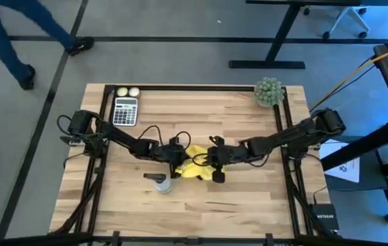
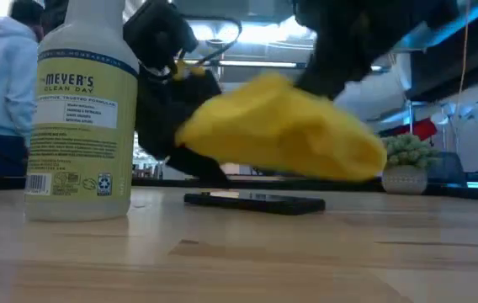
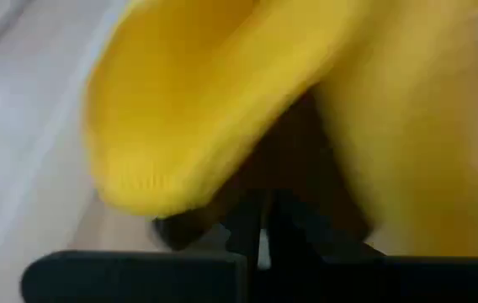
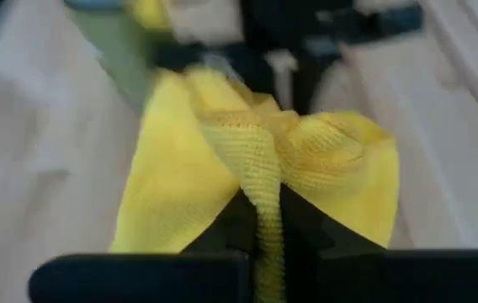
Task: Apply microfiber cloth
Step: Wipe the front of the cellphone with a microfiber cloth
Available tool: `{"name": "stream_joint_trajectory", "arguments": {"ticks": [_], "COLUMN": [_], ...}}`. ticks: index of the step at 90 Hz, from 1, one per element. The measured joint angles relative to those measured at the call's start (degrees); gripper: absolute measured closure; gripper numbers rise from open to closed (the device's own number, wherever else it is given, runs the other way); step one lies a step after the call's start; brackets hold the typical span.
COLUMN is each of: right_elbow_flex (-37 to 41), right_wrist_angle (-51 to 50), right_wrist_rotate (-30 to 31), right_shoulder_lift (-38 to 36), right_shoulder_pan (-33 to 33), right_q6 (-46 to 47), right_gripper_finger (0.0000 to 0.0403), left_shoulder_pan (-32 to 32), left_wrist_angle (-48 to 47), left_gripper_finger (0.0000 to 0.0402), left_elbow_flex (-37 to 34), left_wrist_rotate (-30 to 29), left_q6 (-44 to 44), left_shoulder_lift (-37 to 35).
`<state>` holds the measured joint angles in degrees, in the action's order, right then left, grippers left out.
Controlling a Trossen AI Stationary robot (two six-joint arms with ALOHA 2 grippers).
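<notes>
Cloth: the bright yellow, wrinkled microfiber cloth (image 1: 197,168) hangs bunched above the middle of the pale wooden worktop (image 1: 248,205), lifted clear of the surface in the low view, between the two claws.
Right claw: the right claw (image 4: 266,220) is clamped on a gathered fold of the cloth; the fabric runs up between its dark fingers (image 4: 310,227) and fans out to both sides beyond them.
Left claw: the left claw (image 1: 175,156) sits at the cloth's other side, touching it; the yellow fabric drapes over its view and I cannot tell whether its fingers grip anything.
Phone: a flat black smartphone (image 2: 254,202) lies on the worktop directly beneath the hanging cloth, not touched by it.
Bottle: a pale yellow plastic spray bottle with a printed label (image 2: 81,118) stands upright near the left claw, towards the front edge.
Far edge: a grey calculator (image 1: 126,111) near the far left corner, a small green potted plant (image 1: 269,91) near the far right corner.
</notes>
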<state>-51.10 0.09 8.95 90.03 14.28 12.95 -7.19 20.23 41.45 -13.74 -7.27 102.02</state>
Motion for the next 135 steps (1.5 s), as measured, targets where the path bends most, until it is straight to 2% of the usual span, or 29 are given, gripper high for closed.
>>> {"name": "stream_joint_trajectory", "arguments": {"ticks": [14, 32, 47, 58, 63, 73, 81, 91, 96, 105, 116, 135], "right_elbow_flex": [0.11, 0.12, -0.41, -0.09, 0.12, -1.04, -0.97, -0.79, -0.88, -0.76, -1.28, -0.80], "right_wrist_angle": [4.82, 6.52, -3.84, -13.97, -17.08, -7.01, 3.37, 12.74, 13.84, 10.43, 6.86, -7.33], "right_wrist_rotate": [2.13, -1.18, -5.72, -9.35, -8.95, -1.75, 3.07, 2.62, 1.54, 1.21, -1.96, -11.10], "right_shoulder_lift": [6.22, 15.30, 14.05, 9.20, 6.66, 2.95, 4.20, 10.01, 13.12, 17.94, 18.30, 10.94], "right_shoulder_pan": [-1.36, -1.90, 0.12, 2.22, 2.47, 2.24, 1.54, -0.01, -0.62, -0.80, 0.23, 3.18], "right_q6": [0.23, 4.12, 7.66, 8.64, 8.86, 7.48, 4.51, 3.53, 4.24, 7.09, 10.56, 11.18], "right_gripper_finger": [0.0394, 0.0394, 0.0394, 0.0394, 0.0394, 0.0394, 0.0394, 0.0394, 0.0394, 0.0394, 0.0394, 0.0394], "left_shoulder_pan": [0.88, 0.99, 1.46, 1.67, 1.66, 1.60, 1.61, 1.62, 1.62, 1.62, 1.62, 1.56], "left_wrist_angle": [1.25, 3.36, 3.26, 3.34, 3.63, 4.50, 5.57, 5.90, 5.90, 5.85, 5.76, 5.56], "left_gripper_finger": [0.0387, 0.0387, 0.0387, 0.0387, 0.0387, 0.0387, 0.0387, 0.0387, 0.0387, 0.0387, 0.0387, 0.0387], "left_elbow_flex": [0.09, 0.28, 0.39, 0.35, 0.26, 0.12, 0.02, 0.02, 0.02, 0.02, 0.02, 0.09], "left_wrist_rotate": [3.32, 3.71, 4.43, 4.48, 4.39, 4.37, 4.45, 4.48, 4.48, 4.51, 4.52, 4.97], "left_q6": [-1.24, -1.59, -2.22, -2.60, -2.60, -2.60, -2.63, -2.86, -2.86, -2.96, -2.99, -3.01], "left_shoulder_lift": [1.56, 4.89, 6.08, 6.20, 6.23, 6.34, 6.43, 6.49, 6.49, 6.49, 6.49, 6.49]}}
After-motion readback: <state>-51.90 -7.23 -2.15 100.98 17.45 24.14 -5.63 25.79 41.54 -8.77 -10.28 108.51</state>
